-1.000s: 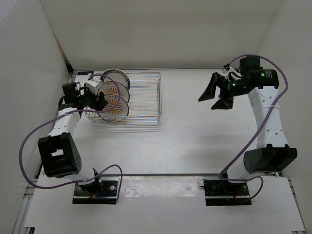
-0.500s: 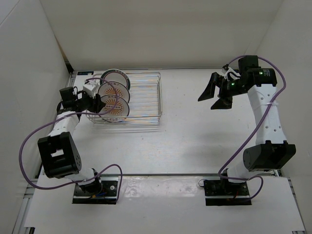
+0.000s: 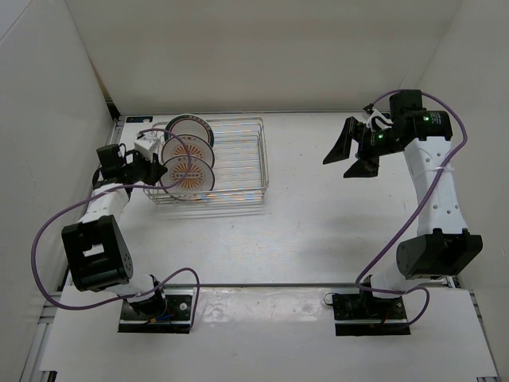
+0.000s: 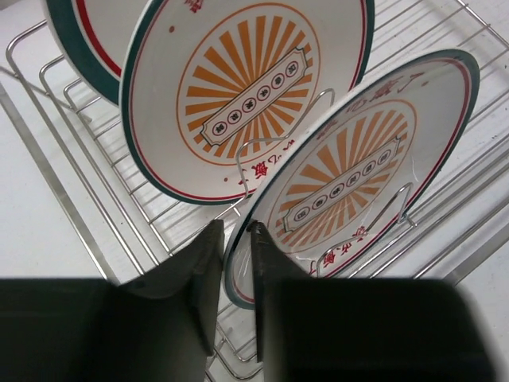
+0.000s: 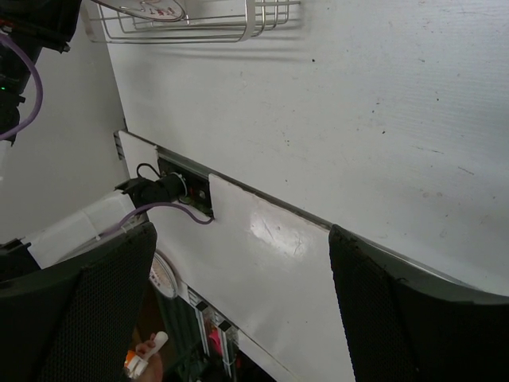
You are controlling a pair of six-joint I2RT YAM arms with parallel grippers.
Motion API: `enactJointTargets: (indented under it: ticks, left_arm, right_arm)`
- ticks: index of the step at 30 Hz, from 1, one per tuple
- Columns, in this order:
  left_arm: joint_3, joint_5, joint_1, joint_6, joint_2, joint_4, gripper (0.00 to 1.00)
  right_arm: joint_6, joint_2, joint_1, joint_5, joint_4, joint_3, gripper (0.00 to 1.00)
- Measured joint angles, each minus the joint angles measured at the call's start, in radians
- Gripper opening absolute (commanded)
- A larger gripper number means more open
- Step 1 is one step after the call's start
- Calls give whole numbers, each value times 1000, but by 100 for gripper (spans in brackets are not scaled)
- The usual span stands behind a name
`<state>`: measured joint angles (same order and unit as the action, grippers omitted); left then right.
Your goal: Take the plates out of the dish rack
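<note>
The silver wire dish rack (image 3: 238,159) sits at the table's back left with three plates standing in its left end. The front plate (image 3: 189,176) and the middle plate (image 3: 188,150) have orange sunburst centres. The back plate (image 3: 191,126) has a teal rim. My left gripper (image 3: 159,170) reaches in from the left. In the left wrist view it (image 4: 236,231) is shut on the lower left rim of the front plate (image 4: 358,183), which still leans in the rack wires (image 4: 71,183). My right gripper (image 3: 350,159) hangs open and empty above the table's right side.
The enclosure's white walls stand close on the left, back and right. In the right wrist view the rack's corner (image 5: 199,28) shows at the top, with the left arm's base (image 5: 171,187) and the table's near edge below.
My left gripper's jaws have closed onto the front plate's rim. The rack and plates have shifted slightly to the right. The right arm has not moved.
</note>
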<state>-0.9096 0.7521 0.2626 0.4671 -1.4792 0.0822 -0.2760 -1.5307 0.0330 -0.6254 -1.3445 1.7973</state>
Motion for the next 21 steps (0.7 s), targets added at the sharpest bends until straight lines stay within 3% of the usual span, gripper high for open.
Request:
enactJointTargets:
  ticks: [5, 10, 21]
  left_arm:
    - [0, -3, 1, 1, 10, 18, 5]
    - [-26, -16, -5, 1, 11, 50, 0]
    - [-127, -27, 0, -9, 35, 66, 0]
  right_arm:
    - [0, -6, 0, -10, 0, 0, 90]
    - [0, -8, 0, -15, 0, 0, 90]
    - [0, -8, 0, -31, 0, 0, 90]
